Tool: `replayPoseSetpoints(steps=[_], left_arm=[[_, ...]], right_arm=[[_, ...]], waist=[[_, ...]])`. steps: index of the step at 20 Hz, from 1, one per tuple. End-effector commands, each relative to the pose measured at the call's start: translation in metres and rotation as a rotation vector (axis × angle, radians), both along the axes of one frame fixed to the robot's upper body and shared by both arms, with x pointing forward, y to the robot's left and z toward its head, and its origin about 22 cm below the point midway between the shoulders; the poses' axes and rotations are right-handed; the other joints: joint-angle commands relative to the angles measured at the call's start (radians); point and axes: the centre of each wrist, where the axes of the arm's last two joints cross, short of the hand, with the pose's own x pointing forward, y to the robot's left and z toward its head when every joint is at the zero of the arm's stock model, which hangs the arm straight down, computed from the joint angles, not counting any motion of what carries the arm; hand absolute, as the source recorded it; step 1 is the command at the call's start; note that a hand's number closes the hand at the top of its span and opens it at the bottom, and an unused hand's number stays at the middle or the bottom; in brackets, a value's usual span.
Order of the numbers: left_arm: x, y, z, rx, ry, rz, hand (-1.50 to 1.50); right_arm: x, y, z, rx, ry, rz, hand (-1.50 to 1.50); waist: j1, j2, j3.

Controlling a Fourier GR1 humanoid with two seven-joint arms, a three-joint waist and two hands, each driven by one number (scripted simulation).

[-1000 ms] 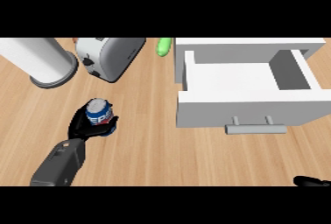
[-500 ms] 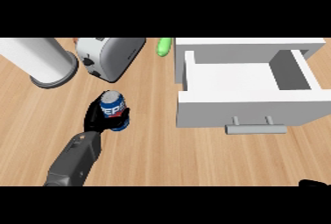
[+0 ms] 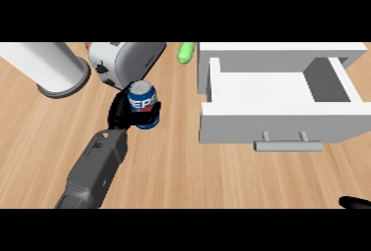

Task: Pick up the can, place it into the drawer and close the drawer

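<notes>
Blue cylindrical soda can sits in your left hand, black fingers curled round it, above the wooden worktop. You see the open white drawer well apart to its right. Right hand barely shows; fingers indiscernible.

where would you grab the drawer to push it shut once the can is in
Go for the front panel or its grey handle, coming from the near side. The drawer stands pulled out toward the robot, so a flat push away closes it. The right hand is nearest; the left hand holds the can.
</notes>
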Motion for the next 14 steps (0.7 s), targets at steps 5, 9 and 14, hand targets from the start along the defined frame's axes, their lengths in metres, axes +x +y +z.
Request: replayPoseSetpoints(steps=[5,9,14], left_arm=[[0.025,-0.051,0.079,0.051,-0.052,-0.080,1.50],[0.027,-0.081,0.120,0.028,-0.069,-0.097,1.50],[0.043,-0.113,0.193,0.043,-0.075,-0.099,1.50]], right_arm=[[-0.001,0.004,-0.009,-0.022,0.025,-0.006,-1.50],[-0.002,-0.010,-0.005,-0.006,-0.002,-0.010,-1.50],[-0.002,0.003,-0.001,-0.026,-0.014,0.010,-1.50]], waist=[[0.001,-0.003,0.000],[-0.009,-0.001,0.000],[-0.017,0.002,0.000]])
